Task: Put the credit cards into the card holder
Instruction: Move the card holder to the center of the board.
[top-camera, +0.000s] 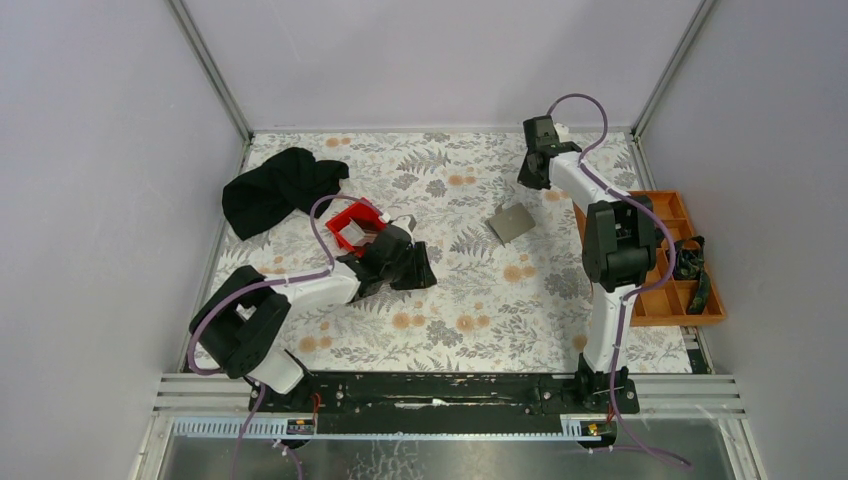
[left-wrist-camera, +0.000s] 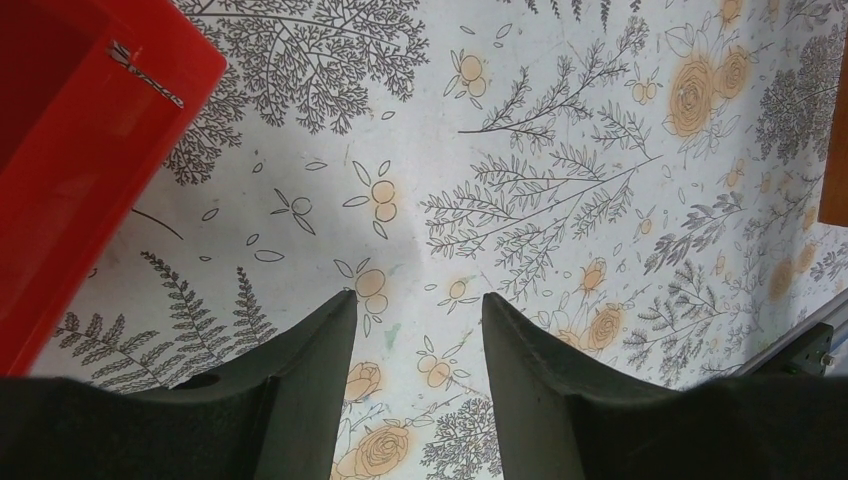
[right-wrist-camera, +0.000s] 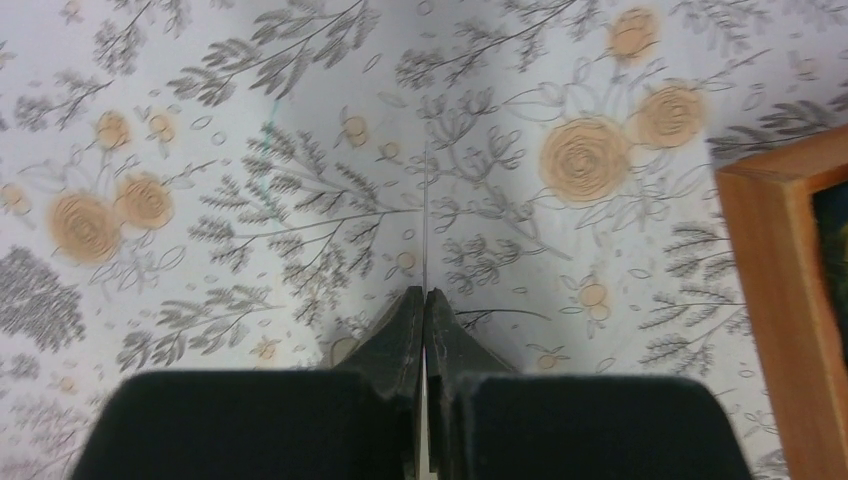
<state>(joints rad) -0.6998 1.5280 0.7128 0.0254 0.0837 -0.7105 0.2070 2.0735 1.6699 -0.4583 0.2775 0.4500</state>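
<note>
The grey card holder (top-camera: 512, 222) lies flat on the flowered table, right of centre. My right gripper (top-camera: 532, 176) is at the far side, beyond the holder. In the right wrist view it (right-wrist-camera: 425, 292) is shut on a thin credit card (right-wrist-camera: 425, 200), seen edge-on as a pale line sticking out past the fingertips above the table. Whitish cards (top-camera: 352, 233) lie in the red bin (top-camera: 366, 215). My left gripper (top-camera: 420, 272) is just right of the bin; in its wrist view it (left-wrist-camera: 418, 297) is open and empty over bare table.
A black cloth (top-camera: 280, 190) lies at the far left. An orange compartment tray (top-camera: 650, 310) holding dark items stands at the right edge; its rim shows in the right wrist view (right-wrist-camera: 780, 300). The red bin's wall (left-wrist-camera: 70, 180) fills the left of the left wrist view.
</note>
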